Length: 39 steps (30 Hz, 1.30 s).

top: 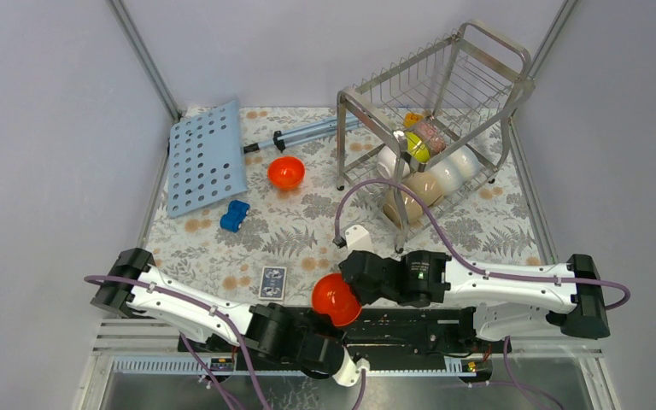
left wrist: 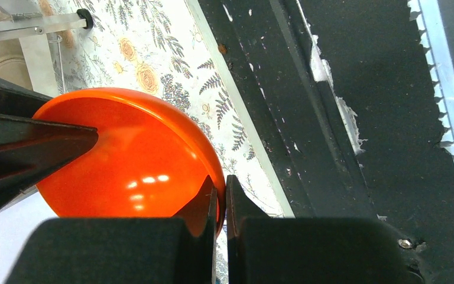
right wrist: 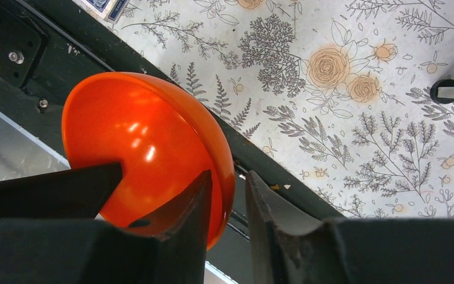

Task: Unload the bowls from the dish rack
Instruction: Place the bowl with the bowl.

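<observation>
Left claw (left wrist: 220, 201): pressed together on the rim of the orange bowl (left wrist: 130, 154), one finger inside and one outside.
Right claw (right wrist: 227, 201): spread, straddling the same rim from the other side. One finger lies against the bowl wall and the other stands just clear of the rim, so it is not pinching yet.
Orange bowl: out of the rack, held on edge between the two arms, over the near edge of the bench (top: 307, 218) and the dark base strip.
Step in hand: probably a hand-over from one claw to the other.
Doing it well: seat the rim deep between the right fingers and close them fully before the left lets go. Hold both wrists steady meanwhile, since the wall looks glossy and thin and may slip or twist under a shallow pinch.
Dish rack (top: 431, 81): far right of the bench, well apart from both claws. White bowls (top: 457, 166) and a beige bowl (top: 423, 188) sit in its lower tier.
Second orange bowl (top: 286, 172): on the bench, left of the rack.
</observation>
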Each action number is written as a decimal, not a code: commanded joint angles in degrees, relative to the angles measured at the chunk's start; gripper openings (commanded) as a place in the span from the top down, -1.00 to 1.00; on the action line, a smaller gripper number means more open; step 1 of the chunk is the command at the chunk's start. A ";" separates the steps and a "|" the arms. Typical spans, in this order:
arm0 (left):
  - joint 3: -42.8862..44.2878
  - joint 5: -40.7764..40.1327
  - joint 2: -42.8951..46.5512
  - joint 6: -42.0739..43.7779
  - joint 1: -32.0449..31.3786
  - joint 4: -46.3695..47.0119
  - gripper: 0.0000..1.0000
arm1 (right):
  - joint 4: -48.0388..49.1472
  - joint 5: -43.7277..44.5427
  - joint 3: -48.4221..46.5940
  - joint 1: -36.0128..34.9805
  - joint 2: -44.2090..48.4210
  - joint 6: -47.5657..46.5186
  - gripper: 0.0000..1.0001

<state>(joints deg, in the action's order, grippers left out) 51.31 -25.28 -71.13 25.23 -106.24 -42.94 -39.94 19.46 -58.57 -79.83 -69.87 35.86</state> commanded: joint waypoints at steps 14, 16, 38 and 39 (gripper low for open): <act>4.57 -6.57 -0.15 -10.08 -0.29 2.51 -0.15 | 1.31 8.15 1.14 -0.54 3.21 5.61 1.00; 4.89 -10.02 1.19 -12.70 -0.29 2.83 -0.90 | 0.95 10.86 1.97 -0.50 4.90 6.88 1.00; -0.41 -20.37 21.75 -60.50 13.99 22.46 -0.97 | 3.25 20.91 12.62 -0.50 14.74 16.46 1.00; 0.08 -18.76 20.88 -67.49 17.20 20.24 -0.97 | 3.28 21.19 12.82 -0.50 14.70 16.96 1.00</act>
<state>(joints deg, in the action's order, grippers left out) 51.77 -48.71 -50.50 -19.03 -97.58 -25.91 -38.72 36.14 -46.00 -79.90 -56.66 48.75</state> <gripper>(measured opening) 0.987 0.049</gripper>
